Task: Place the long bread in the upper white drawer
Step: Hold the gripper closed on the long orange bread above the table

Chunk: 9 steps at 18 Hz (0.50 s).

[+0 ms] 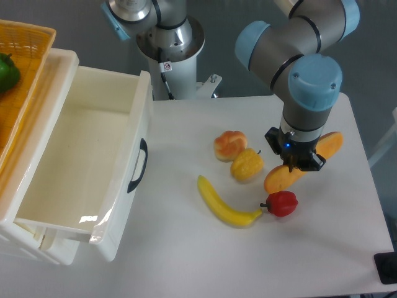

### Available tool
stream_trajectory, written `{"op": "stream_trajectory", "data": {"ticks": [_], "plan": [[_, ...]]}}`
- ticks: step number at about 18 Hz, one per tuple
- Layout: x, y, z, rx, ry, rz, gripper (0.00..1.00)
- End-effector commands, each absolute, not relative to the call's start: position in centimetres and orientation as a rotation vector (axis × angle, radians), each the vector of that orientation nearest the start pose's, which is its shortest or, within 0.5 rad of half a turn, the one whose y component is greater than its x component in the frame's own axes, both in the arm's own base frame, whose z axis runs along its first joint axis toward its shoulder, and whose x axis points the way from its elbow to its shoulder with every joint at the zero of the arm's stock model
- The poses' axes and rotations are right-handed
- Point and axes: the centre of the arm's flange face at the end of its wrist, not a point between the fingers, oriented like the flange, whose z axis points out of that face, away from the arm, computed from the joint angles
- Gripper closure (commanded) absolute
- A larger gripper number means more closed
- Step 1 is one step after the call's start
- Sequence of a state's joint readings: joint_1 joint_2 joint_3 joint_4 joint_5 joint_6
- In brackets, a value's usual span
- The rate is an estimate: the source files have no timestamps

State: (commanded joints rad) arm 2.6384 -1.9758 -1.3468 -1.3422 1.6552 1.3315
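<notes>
Landmark, the curved yellow banana (224,205): glossy white plastic drawer (118,205) well left; round pink-orange bun (230,145) behind; orange-tan long loaf (282,178) right.

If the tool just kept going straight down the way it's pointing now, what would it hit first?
The tool holds the long bread up in the air; the first thing in its line is the table. Under the loaf is the table.
</notes>
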Motion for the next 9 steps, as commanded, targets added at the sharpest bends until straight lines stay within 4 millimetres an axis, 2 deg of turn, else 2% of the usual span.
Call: {"op": "stream_trajectory", "data": {"ticks": [9], "plan": [[-51.34,42.83,38.76,-3.168,0.408,0.114,1.00]]}}
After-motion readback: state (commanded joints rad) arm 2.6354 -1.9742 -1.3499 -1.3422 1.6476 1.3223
